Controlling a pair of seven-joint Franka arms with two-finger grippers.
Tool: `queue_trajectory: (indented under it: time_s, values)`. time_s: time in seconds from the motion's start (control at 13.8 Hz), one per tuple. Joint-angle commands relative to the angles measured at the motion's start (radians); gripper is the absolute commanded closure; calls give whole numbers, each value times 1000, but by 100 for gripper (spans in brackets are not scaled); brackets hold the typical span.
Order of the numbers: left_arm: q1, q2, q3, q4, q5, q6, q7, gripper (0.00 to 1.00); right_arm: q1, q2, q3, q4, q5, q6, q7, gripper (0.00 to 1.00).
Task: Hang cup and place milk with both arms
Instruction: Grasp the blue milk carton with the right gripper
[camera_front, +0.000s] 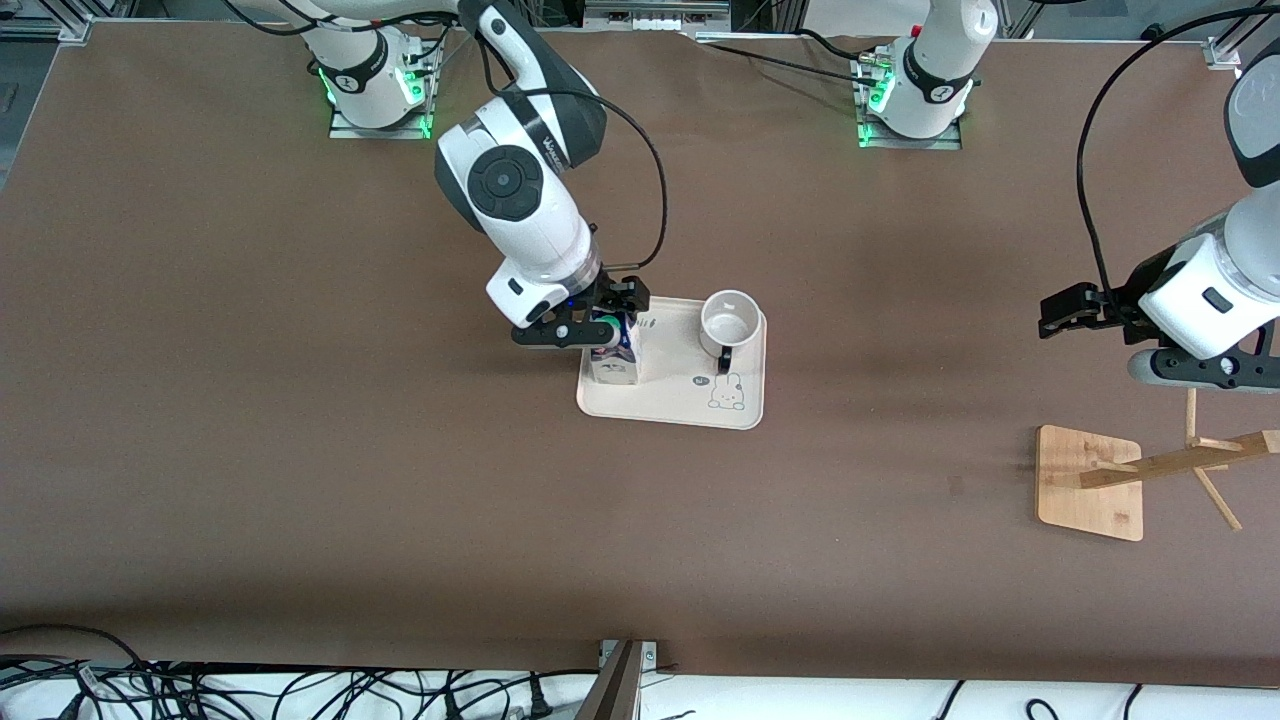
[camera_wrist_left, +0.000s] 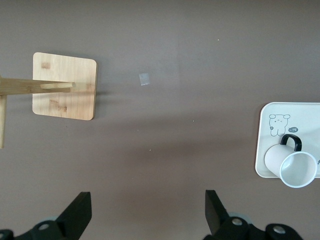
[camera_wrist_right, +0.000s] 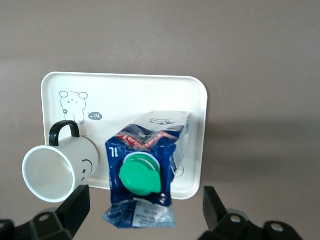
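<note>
The milk (camera_front: 612, 360) stands upright on a cream tray (camera_front: 670, 405), at the tray's end toward the right arm. The cup (camera_front: 728, 320) stands open-side up on the same tray, beside the milk, toward the left arm's end, its black handle pointing at the front camera. My right gripper (camera_front: 590, 325) is open over the milk's top. In the right wrist view the carton (camera_wrist_right: 147, 170) sits between the spread fingers (camera_wrist_right: 75, 205) with gaps on both sides, the cup (camera_wrist_right: 57, 167) beside it. My left gripper (camera_front: 1075, 310) is open and empty, up over bare table near the wooden rack.
A wooden cup rack (camera_front: 1090, 480) with slanted pegs stands at the left arm's end of the table, nearer the front camera than the left gripper. It also shows in the left wrist view (camera_wrist_left: 65, 85), with the tray (camera_wrist_left: 265, 150) and cup (camera_wrist_left: 292, 165).
</note>
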Motion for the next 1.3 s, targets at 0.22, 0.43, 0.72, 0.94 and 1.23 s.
queue_trajectory:
  time_s: [0.22,0.43,0.72,0.94,1.23]
  values:
    - [-7,14,1,31,22,-14,-15,0,26,57,-10,33,1,55,47,3]
    - [-7,14,1,31,22,-14,-16,0,26,66,-11,33,-21,56,44,33]
    - [-7,12,-1,31,21,-14,-15,0,22,65,-16,35,-24,49,8,58]
    - [-5,12,-7,31,13,-15,-16,0,8,40,-19,45,-19,-3,-2,58]
    - [-8,8,-28,28,7,-29,-13,0,-125,34,-16,177,-3,-210,-167,58]
